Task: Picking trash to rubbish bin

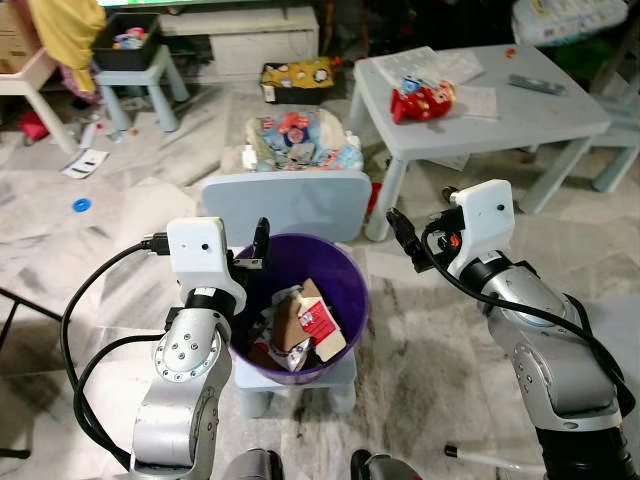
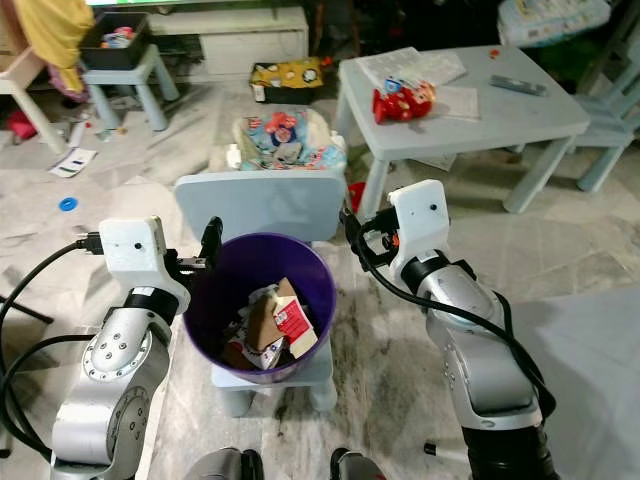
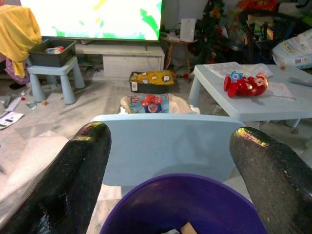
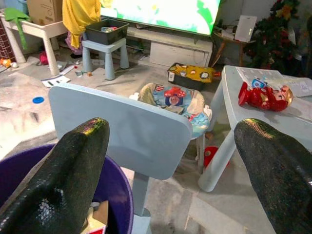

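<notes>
- fingers (image 3: pixel 73 180) of the left gripper (image 3: pixel 168 170) stand wide apart with nothing between them, hovering at the near-left rim of the purple bin (image 1: pixel 345 275).
- fingers (image 4: pixel 73 165) of the right gripper (image 4: pixel 170 165) are also spread wide and hold nothing, raised just to the right of the bin.
- purple bin sits on the seat of a small pale blue chair (image 1: pixel 290 200), its far rim against the chair's backrest.
- trash (image 1: pixel 305 325) lies inside the bin: a brown carton with a red and white label among crumpled wrappers.
- behind the chair, a small child's seat has a colourful printed fabric cover.
- pale blue worktop (image 1: pixel 540 110) to the right carries a red toy (image 1: pixel 422 100) and papers.
- dark tray (image 1: pixel 125 42) with small items rests on a stool at far left.
</notes>
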`<state>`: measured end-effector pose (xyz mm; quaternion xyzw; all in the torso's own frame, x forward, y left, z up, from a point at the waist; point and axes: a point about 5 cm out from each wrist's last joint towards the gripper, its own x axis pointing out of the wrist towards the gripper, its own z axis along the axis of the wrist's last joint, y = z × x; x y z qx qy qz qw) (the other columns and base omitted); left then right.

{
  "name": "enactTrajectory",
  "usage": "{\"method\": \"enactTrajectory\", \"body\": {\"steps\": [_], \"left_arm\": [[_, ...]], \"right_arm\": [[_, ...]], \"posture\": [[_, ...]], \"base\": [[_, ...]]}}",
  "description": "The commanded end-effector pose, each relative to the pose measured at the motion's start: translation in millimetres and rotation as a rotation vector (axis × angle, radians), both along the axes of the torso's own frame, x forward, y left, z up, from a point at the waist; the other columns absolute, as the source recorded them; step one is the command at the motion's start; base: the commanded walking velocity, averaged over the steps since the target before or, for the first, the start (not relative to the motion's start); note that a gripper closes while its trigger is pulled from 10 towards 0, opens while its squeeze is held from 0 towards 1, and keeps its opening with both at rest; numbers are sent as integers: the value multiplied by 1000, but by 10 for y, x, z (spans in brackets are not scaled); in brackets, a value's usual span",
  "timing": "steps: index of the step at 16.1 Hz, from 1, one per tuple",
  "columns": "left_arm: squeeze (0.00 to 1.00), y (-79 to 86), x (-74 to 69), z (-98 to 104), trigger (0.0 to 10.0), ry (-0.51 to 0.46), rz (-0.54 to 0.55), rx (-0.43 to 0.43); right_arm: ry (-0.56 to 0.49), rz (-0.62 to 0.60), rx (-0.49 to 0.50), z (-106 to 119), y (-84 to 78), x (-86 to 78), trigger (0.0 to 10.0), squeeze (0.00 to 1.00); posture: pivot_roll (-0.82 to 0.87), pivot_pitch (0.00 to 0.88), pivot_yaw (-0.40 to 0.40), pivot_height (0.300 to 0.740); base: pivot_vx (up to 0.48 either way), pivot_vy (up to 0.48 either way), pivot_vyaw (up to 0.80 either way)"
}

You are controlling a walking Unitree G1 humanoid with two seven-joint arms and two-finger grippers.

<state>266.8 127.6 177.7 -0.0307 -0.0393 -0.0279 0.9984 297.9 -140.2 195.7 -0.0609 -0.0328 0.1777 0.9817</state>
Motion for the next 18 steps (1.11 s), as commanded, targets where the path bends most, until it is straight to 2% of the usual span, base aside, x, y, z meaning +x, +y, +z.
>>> {"method": "enactTrajectory", "body": {"steps": [1,13,18], "left_arm": [[0,-34,-6,-24,10000,14,-23,-8],[0,-46,-10,-56,10000,24,-38,-3],[0,-45,3,-59,10000,24,-42,0]], "right_arm": [[-20,-5,-2,39,-19,-11,10000,0],[-25,-10,1,55,-24,-2,10000,0],[-25,-10,2,51,-19,2,10000,0]], "posture": [[-10,177,-28,740],[-12,177,-26,740],[-13,174,-25,740]], "base": [[0,0,0],[0,0,0],[-266,0,0]]}}
